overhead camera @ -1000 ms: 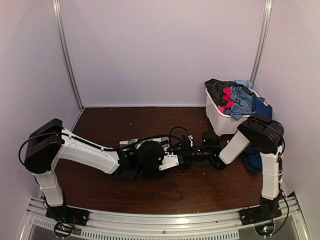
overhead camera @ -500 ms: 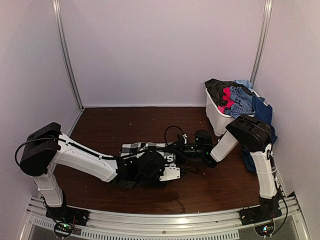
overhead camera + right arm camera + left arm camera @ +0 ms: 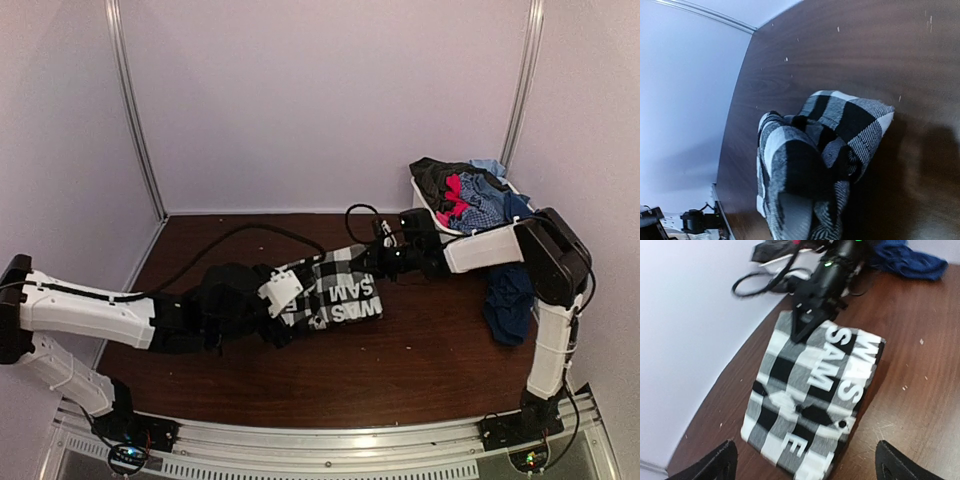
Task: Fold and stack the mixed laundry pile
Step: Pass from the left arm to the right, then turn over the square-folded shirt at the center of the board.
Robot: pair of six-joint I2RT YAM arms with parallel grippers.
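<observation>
Right end effector (image 3: 801, 330) touches the checked shirt (image 3: 815, 385), which lies lengthwise left-right.

The left arm (image 3: 90, 310), with its base at 8 o'clock, is bent sharply at the elbow, its forearm stretched toward 3 o'clock in the top view. The left gripper (image 3: 807, 464) is spread wide, and its fingertips (image 3: 720, 460) are seen far apart at the lower corners of the wrist view. The right arm (image 3: 485, 250) is raised upright from its base at 5 o'clock and bent sharply at the elbow, with the forearm directed toward 9 o'clock. The right gripper (image 3: 799, 334) is closed on the far edge of the checked shirt (image 3: 805, 390).
</observation>
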